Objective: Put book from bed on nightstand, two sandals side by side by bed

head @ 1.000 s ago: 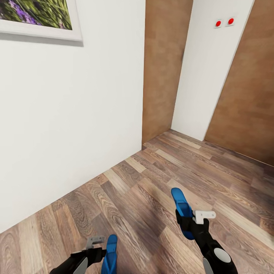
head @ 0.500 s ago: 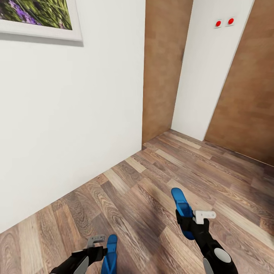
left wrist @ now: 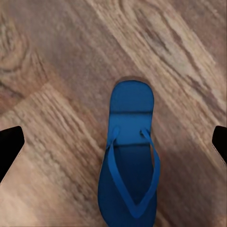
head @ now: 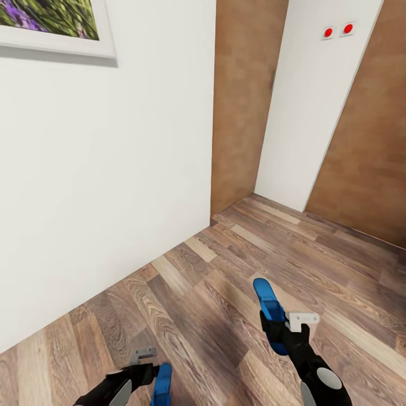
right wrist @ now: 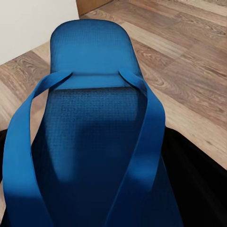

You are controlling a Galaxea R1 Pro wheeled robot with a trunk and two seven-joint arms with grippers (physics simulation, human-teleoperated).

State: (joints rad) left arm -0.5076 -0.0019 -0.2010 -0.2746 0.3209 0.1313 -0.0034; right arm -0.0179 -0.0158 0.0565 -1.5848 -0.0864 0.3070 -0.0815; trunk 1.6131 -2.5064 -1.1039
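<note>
Head view: wood-plank floor (head: 237, 265) runs open ahead of the white wall (head: 113, 186), which ends at a corner beside a brown door (head: 242, 107); a framed picture (head: 51, 25) hangs on that wall. Right gripper (head: 280, 327) is clamped on a blue sandal (head: 269, 310), carried off the floor, well away from the wall. Left gripper (head: 151, 369) is open above the second sandal (head: 162, 384) nearer the wall. Left wrist view shows this sandal's (left wrist: 130, 165) straps, floor beneath. Right wrist view shows the other sandal's (right wrist: 90, 142) textured footbed.
</note>
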